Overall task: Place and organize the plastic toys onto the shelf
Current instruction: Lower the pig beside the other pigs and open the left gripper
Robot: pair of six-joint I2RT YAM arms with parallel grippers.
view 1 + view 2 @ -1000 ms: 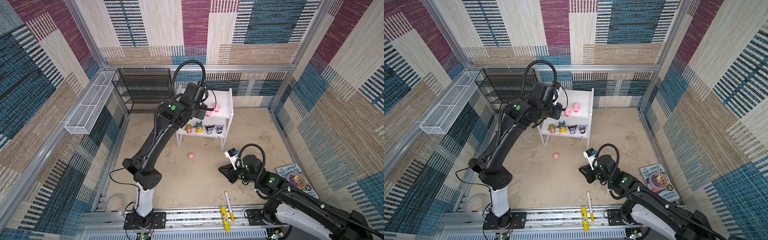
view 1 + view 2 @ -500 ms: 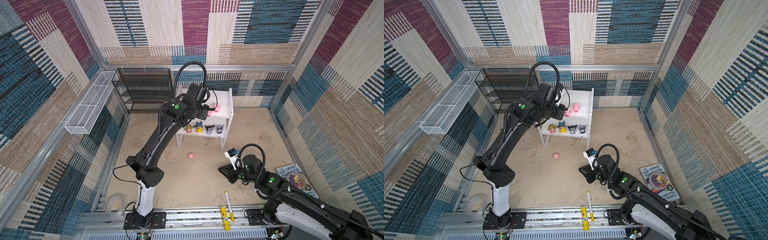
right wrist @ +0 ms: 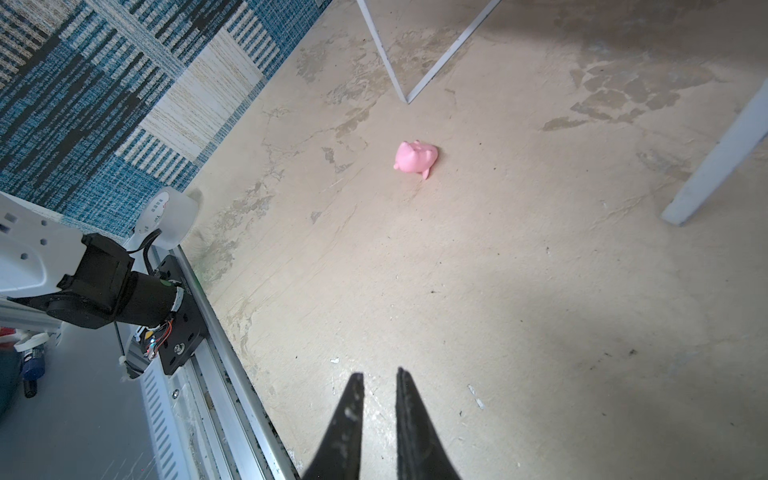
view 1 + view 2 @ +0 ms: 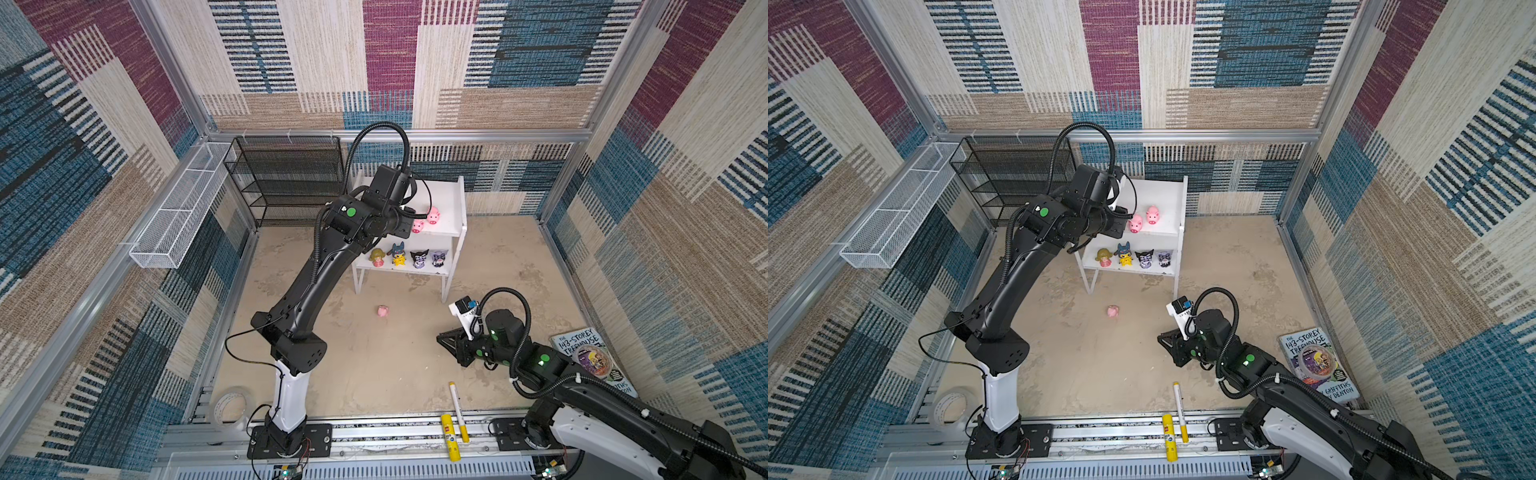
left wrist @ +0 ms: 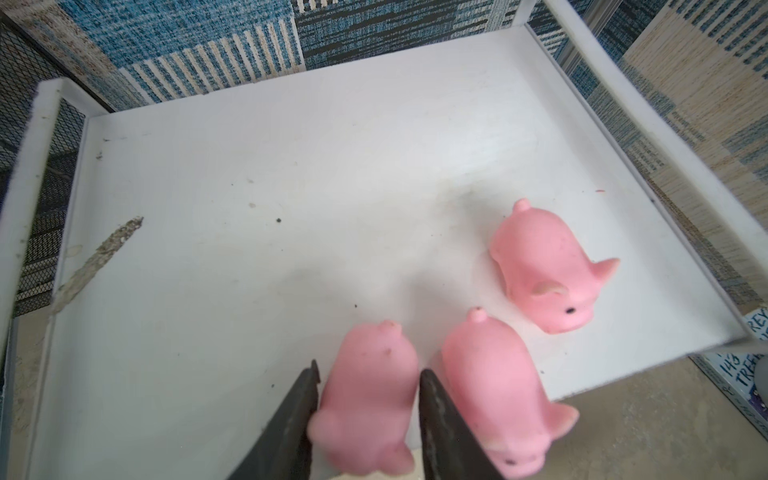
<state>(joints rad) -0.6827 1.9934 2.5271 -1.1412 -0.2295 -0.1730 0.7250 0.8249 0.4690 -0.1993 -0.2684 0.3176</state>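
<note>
Although the left gripper (image 5: 369,368) brackets a blurred, cropped pig (image 5: 374,403), its hold is unclear; right gripper (image 3: 379,372) sits clenched.

Walls: patchwork woven panels (image 4: 390,50), blue/maroon/beige. Floor (image 4: 374,365): scuffed beige. Black mesh rack (image 4: 286,174) near left gripper (image 5: 369,370), white wire basket (image 4: 183,208) beyond it. Light is even.

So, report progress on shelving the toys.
Done: four figures line the shelf's lower board, two pigs stand on top. In hand: a third pig within the left claw, at the top board's front edge. Left: the pig lying on the floor; right claw shut, empty.
</note>
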